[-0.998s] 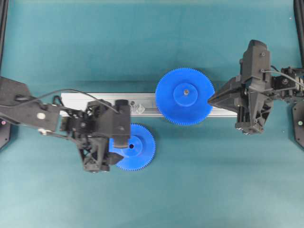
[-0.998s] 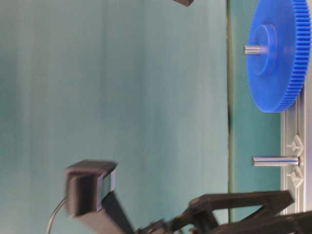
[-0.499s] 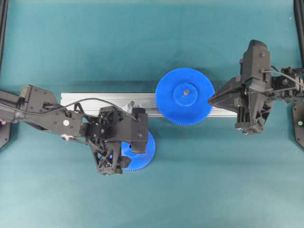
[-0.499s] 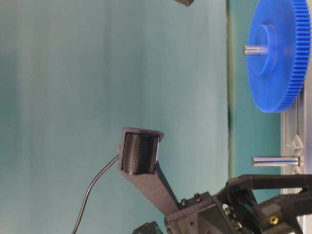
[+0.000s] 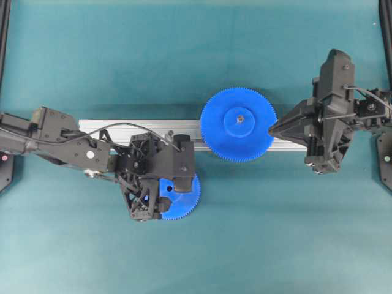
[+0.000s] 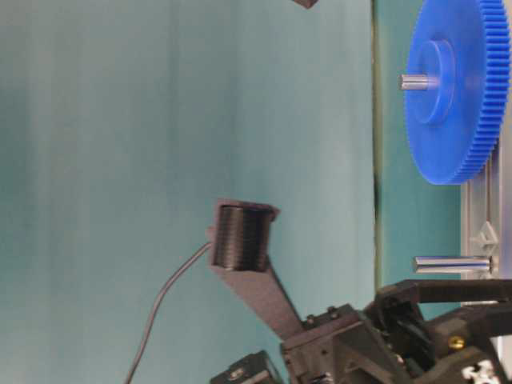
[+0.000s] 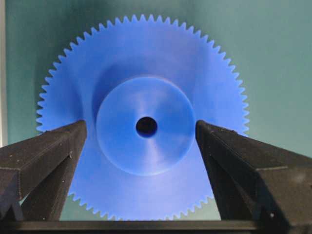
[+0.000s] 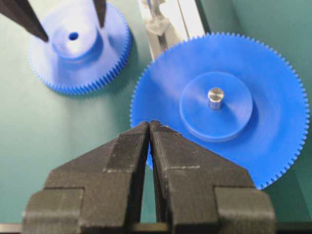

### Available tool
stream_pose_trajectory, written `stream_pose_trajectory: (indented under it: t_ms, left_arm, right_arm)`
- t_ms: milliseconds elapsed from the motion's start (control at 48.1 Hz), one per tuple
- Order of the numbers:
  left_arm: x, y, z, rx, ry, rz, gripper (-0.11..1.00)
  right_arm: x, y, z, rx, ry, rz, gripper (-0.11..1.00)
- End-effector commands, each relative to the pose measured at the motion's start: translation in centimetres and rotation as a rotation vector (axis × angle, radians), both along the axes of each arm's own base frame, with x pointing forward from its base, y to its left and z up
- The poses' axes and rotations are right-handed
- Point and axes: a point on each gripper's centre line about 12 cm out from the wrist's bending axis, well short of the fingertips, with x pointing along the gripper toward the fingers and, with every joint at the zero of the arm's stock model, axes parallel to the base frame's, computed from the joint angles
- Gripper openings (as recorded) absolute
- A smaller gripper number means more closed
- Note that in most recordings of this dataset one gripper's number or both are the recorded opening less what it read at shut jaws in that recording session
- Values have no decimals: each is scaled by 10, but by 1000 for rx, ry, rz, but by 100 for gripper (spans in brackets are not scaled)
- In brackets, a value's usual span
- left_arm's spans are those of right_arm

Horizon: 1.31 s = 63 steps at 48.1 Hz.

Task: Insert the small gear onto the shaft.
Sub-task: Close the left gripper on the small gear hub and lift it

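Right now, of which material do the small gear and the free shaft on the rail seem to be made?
The small gear looks like moulded blue plastic: uniform saturated colour, matte with a soft sheen on the hub, fine even teeth. The shaft looks like bare metal, probably steel: grey, smooth, with a bright highlight along its length. The rail under it seems to be silvery aluminium.

Robotics lab bench, teal mat, aluminium rail, two robot arms

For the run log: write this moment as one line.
left gripper: open, astride small gear hub | right gripper: shut, beside large gear | shaft: bare
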Motion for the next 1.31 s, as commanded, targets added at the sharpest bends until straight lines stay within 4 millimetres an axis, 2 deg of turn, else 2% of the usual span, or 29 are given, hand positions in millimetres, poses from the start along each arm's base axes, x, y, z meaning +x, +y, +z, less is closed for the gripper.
stream_pose_trajectory:
  t_ms: [0,603,1060,1289]
  left_arm:
    - [7,-1,12,-4,-38,-1,92]
    - [7,-1,-2,0,-3,-1,92]
    - [0,0,-13,8,68,1,92]
    - [-1,-1,-13,10,70,-2,86]
  right_arm:
    - [1,1,6,6,-23,-2,14]
    - [1,1,5,7,-22,-3,14]
    - [1,1,4,7,-23,-3,14]
    - [1,1,4,6,-34,-4,14]
